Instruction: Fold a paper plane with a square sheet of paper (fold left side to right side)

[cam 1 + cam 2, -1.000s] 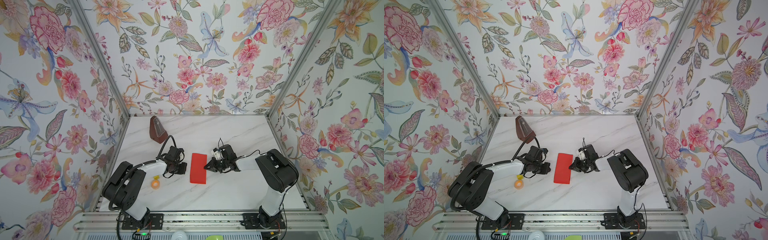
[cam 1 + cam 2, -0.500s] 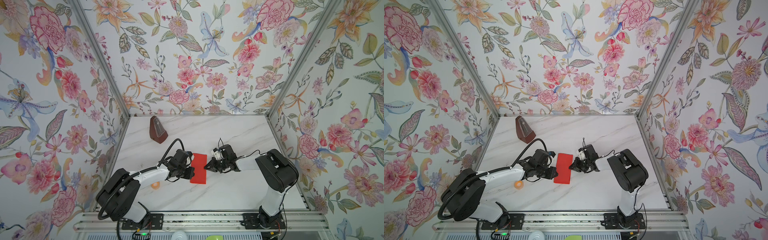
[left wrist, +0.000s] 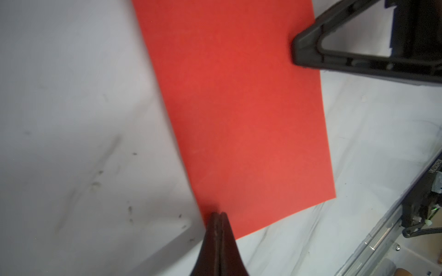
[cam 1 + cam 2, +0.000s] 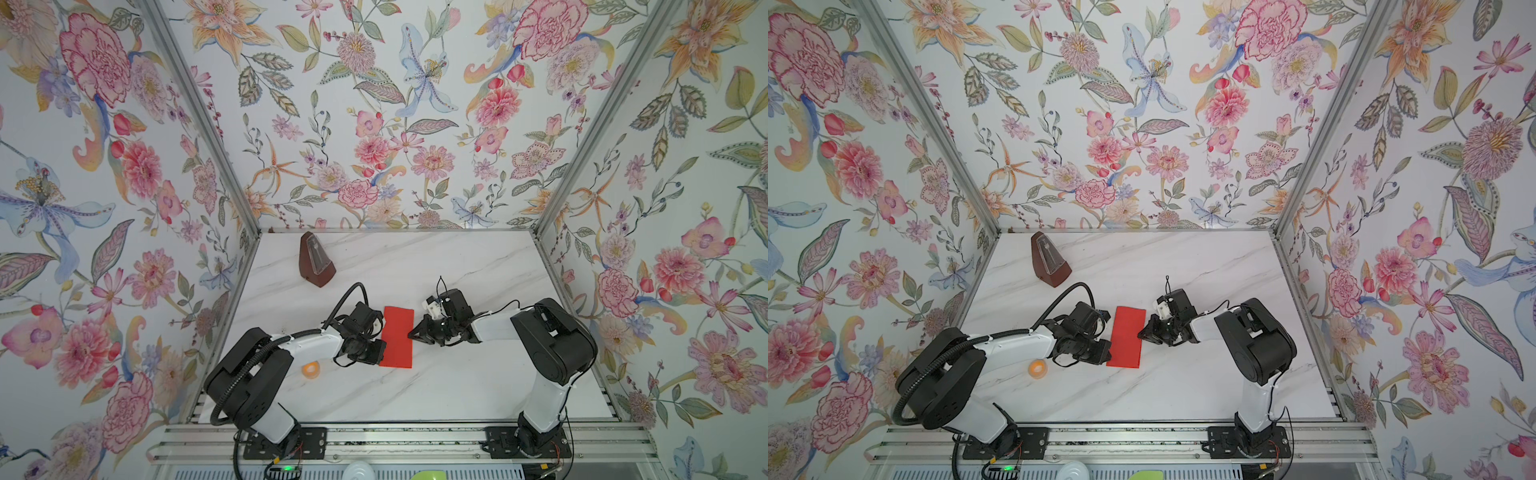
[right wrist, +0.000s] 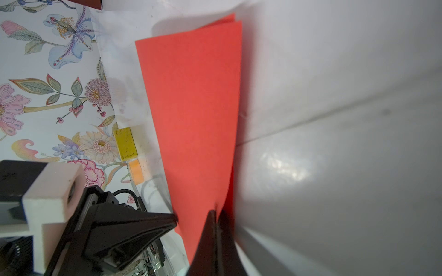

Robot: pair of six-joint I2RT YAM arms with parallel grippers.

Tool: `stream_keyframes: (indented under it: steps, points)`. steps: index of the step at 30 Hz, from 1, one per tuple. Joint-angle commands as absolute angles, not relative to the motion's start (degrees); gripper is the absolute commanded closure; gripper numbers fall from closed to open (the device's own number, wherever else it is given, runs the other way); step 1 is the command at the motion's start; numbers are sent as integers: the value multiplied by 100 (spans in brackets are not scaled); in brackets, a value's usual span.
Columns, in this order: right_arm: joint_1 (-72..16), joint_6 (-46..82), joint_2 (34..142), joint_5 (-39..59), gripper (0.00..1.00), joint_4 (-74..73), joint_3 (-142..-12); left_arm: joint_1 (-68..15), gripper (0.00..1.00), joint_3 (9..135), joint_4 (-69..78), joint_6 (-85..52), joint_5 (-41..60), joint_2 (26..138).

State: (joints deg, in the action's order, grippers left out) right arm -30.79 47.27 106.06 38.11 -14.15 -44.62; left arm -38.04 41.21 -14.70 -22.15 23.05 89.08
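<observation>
Nearest the front rail, the white marbled surface [image 4: 457,386] lies bare across its width, the widest room for either arm. A small round orange object [image 4: 310,369] sits just beside the left forearm, apart from the work.

At mid-surface lies the square sheet of bright red paper [image 4: 398,337], flat and folded once into a narrow rectangle. The right wrist view shows two layers [image 5: 235,20] at its right-hand edge.

The left gripper [image 3: 218,216] has its jaws pressed together and empty, tip on the folded side at the near corner. The right gripper [image 5: 216,213] is likewise pressed together, tip on the open edge. Whether a layer is caught there cannot be told.

Judgement: the first crease is being set.

Risks:
- The upper layer stands slightly proud beside the right gripper. A lifted or sliding tip would likely let the layers spring apart or skew.
- A stroke along the fold against one hold-down point could pivot the sheet.
- Hard point pressure could wrinkle the thin paper.
- The grippers face each other across a narrow strip, so an inward move risks contact.

The paper lies well clear of every surface edge. A dark brown pyramid-shaped metronome [image 4: 316,259] stands at far left, well apart, and the far right is open.
</observation>
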Motion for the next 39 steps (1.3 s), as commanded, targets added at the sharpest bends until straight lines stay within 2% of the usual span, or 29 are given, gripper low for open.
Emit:
stream_keyframes:
  steps: [1,13,19,23,30,39]
  points:
    - [-3111,4606,10714,3340,100,-578,-4228,-3596,100,3835,-2166,-1952,1870,8703]
    - [-3110,4622,10705,3340,100,-532,-4315,-3592,100,4238,-1810,-2112,2420,8057]
    - [-3111,4885,10644,3397,100,-438,-4381,-4024,99,4585,-1694,-2179,2414,8024]
    - [-3111,5150,10526,3397,100,-46,-4572,-4428,92,4758,-1692,-1787,2004,8040]
    - [-3085,5493,10554,3454,100,343,-4850,-5217,74,4925,-1566,-1231,1322,8264]
    - [-3067,5542,10632,3489,100,343,-4850,-6016,56,5229,-1425,-890,373,9118]
